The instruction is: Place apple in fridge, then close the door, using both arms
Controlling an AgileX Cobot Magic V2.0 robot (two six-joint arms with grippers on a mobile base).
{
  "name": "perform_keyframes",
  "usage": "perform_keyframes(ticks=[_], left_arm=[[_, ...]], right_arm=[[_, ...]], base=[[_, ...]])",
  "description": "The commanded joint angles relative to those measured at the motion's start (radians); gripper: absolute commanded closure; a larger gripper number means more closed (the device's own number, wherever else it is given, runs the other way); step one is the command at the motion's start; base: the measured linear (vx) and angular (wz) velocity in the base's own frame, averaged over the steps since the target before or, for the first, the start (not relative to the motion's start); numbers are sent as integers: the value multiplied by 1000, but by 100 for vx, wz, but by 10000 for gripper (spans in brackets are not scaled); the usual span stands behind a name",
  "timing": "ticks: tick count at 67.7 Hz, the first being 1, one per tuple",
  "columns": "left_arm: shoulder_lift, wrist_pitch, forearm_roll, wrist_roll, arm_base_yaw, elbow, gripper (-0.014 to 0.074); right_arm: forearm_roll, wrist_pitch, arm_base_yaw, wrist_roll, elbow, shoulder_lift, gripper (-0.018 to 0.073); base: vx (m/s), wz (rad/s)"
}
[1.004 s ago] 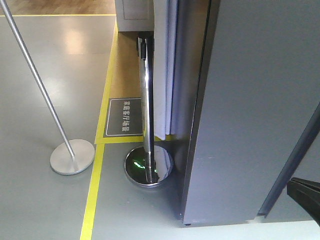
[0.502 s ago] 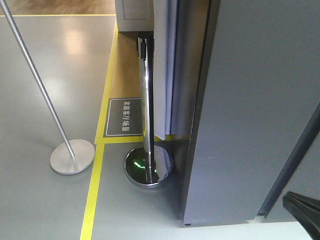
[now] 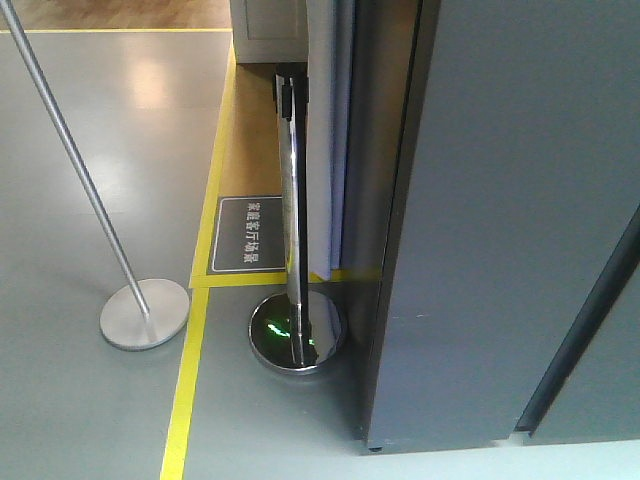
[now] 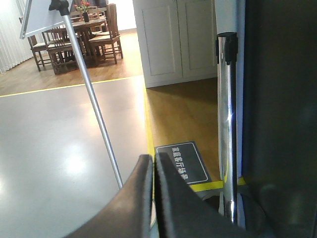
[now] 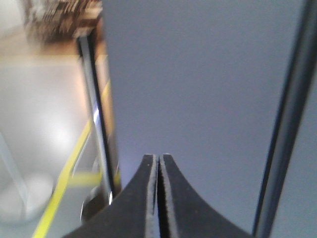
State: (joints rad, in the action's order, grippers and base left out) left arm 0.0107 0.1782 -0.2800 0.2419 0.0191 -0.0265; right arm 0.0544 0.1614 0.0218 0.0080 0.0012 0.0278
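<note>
The apple is out of view in every frame. A smooth dark grey face of the fridge [image 3: 520, 200] fills the right of the front view, cut by a dark slanting seam [image 3: 580, 330]. No white lining or shelf shows, and I cannot tell which grey panel is the door. My right gripper [image 5: 158, 157] is shut and empty, pointing at that grey face [image 5: 198, 74] a short way off. Over the floor to the left of the fridge, my left gripper [image 4: 152, 161] is also shut on nothing. Neither gripper appears in the front view.
A chrome barrier post [image 3: 293, 200] on a round mirrored base [image 3: 297, 335] stands close to the fridge's left corner. Further left a slanted thin pole [image 3: 80, 180] rises from a flat disc foot [image 3: 145, 313]. Yellow floor tape [image 3: 190, 380] borders a dark floor sign [image 3: 250, 233]. White cabinets [image 4: 178, 39] stand behind.
The black tip of the right gripper, seen at the bottom right corner of the front view, has sunk lower and left the frame. Nothing else has moved.
</note>
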Motion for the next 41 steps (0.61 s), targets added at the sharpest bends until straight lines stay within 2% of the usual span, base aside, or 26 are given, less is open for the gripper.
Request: perform_keyframes(ticks=[1,3,10,41], left_arm=[[17,-73,-3,-1,-1,-14,605],[17,-73,-3,-1,-1,-14,605],[17,-73,-3,-1,-1,-14,605],[17,-73,-3,-1,-1,-14,605]], right_arm=[[-124,-263,1,136,45,-14,565],[-145,-231,1,152,38,-24,565],[-169,-246,1,153,39,-31,565],[-170,-238,1,149,39,-31,565]], base=[[0,0],[0,0],[0,0],[0,0]])
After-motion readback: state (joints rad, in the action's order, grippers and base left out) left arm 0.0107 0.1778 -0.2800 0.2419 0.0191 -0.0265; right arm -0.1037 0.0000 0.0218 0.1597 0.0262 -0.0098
